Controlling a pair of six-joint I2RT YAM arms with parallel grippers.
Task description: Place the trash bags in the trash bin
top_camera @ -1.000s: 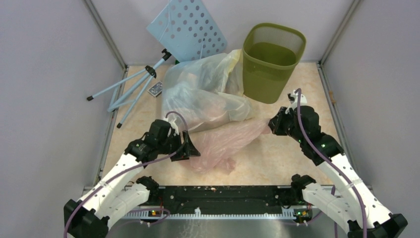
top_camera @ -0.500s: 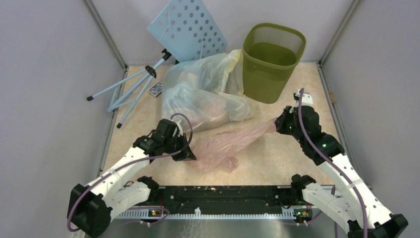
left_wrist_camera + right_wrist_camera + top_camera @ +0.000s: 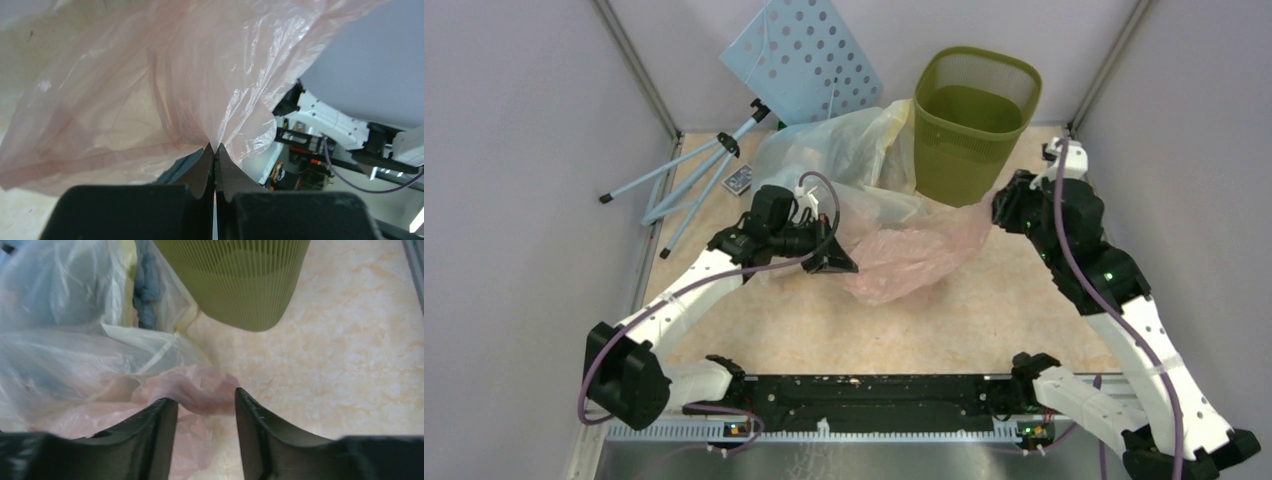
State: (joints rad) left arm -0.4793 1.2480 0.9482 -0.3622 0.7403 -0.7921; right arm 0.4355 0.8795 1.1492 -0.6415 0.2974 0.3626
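The pale pink trash bag [image 3: 914, 250] hangs bunched between my two arms, just in front of the olive-green mesh trash bin [image 3: 974, 125]. My left gripper [image 3: 839, 262] is shut on a pinch of it; in the left wrist view the pink film [image 3: 125, 90] fans out from the closed tips [image 3: 215, 147]. My right gripper [image 3: 1006, 208] is beside the bin's base, jaws open. A fold of the pink bag [image 3: 195, 387] sags between its fingers [image 3: 204, 400], and the bin wall [image 3: 240, 285] is just beyond. Clear and yellowish bags [image 3: 844, 160] are heaped left of the bin.
A blue perforated board [image 3: 804, 55] leans in the back corner with pale blue tripod legs [image 3: 684, 175] spread over the left floor. A small grey item [image 3: 739, 180] lies by the legs. Grey walls close in the left, back and right.
My left gripper shut on the pink bag and carried it up and rightward toward the bin. My right gripper moved back beside the bin and opened, loosening its hold on the bag's end.
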